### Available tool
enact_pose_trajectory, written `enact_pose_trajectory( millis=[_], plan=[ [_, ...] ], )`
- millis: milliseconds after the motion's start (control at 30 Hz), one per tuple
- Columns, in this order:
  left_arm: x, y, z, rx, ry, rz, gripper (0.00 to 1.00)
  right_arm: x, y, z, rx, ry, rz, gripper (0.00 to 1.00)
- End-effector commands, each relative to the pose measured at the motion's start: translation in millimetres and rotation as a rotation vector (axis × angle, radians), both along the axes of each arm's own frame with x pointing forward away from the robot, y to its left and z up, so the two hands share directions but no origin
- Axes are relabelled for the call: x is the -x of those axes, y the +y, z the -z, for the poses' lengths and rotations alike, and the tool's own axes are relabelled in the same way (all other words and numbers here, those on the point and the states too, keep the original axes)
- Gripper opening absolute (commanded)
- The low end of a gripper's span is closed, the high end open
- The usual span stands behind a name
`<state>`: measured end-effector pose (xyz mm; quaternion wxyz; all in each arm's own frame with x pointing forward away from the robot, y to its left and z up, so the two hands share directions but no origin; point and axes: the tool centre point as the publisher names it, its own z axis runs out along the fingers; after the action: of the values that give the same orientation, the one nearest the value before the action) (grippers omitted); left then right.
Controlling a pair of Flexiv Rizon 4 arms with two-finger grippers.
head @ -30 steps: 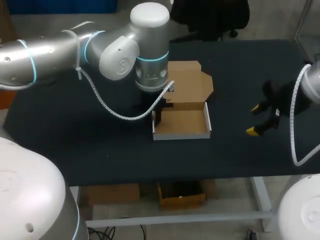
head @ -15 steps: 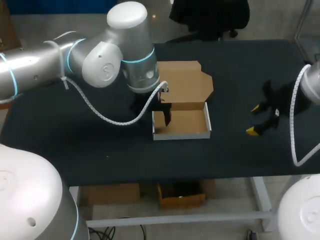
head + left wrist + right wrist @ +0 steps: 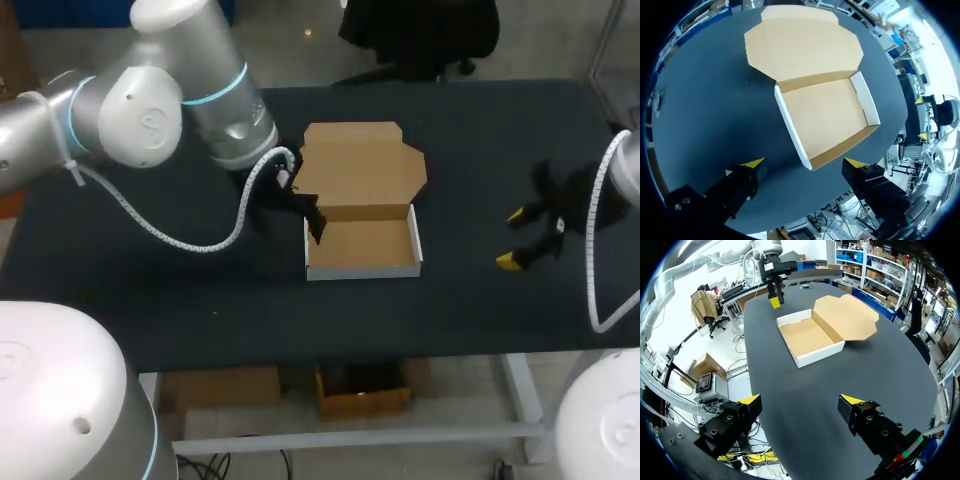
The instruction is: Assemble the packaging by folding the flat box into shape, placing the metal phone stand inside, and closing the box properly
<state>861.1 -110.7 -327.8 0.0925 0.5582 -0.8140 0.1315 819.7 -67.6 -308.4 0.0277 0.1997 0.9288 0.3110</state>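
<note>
— Box [image 3: 365,246]?
— Folded into an open tray, lid flap [image 3: 360,170] lying flat behind it, mid tabletop [image 3: 200,300].
— Left end effector [image 3: 805,163]?
— Spread wide, holding nothing, just beside the tray's left rear corner.
— Right end effector [image 3: 513,238]?
— Also wide open, gripping nothing, well apart off the box's right side.

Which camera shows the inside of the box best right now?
The left wrist view: it looks down into the box, large and empty. The head view shows it smaller, with the left gripper beside it. The right wrist view shows it farther off, aslant.
</note>
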Motion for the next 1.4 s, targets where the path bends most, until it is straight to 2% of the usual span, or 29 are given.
enact_pose_trajectory(
  millis=[33, 200, 367, 567, 767, 933, 1267, 1400],
  plan=[
    [24.3, 31.0, -25.6, 0.118, -0.024, 0.028, 1.0, 1.9, -5.3, -2.0, -0.017, 0.003, 0.001, 1.0],
    [34.5, 54.1, -40.7, 0.139, -0.024, 0.02, 1.0, 4.1, -8.2, -5.2, -0.011, 0.009, 0.034, 1.0],
    [45.5, 80.2, -56.0, 0.128, -0.04, -0.044, 1.0, 8.3, -15.9, -11.5, 0.007, 0.008, 0.094, 1.0],
    [56.8, 107.9, -74.9, 0.127, -0.049, -0.091, 1.0, 9.1, -28.0, -17.1, 0.004, 0.038, 0.179, 1.0],
    [66.2, 129.0, -92.5, 0.081, -0.077, -0.19, 1.0, 9.4, -44.2, -24.4, 0.011, 0.073, 0.304, 1.0],
    [69.6, 143.1, -104.3, 0.061, -0.076, -0.24, 1.0, 9.4, -55.6, -31.0, 0.036, 0.104, 0.418, 1.0],
    [80.4, 163.2, -125.6, 0.005, -0.032, -0.3, 1.0, 8.5, -79.4, -56.0, 0.09, 0.185, 0.646, 1.0],
    [82.4, 168.6, -130.8, -0.014, -0.031, -0.33, 1.0, 5.9, -89.0, -59.2, 0.092, 0.229, 0.739, 1.0]
  ],
)
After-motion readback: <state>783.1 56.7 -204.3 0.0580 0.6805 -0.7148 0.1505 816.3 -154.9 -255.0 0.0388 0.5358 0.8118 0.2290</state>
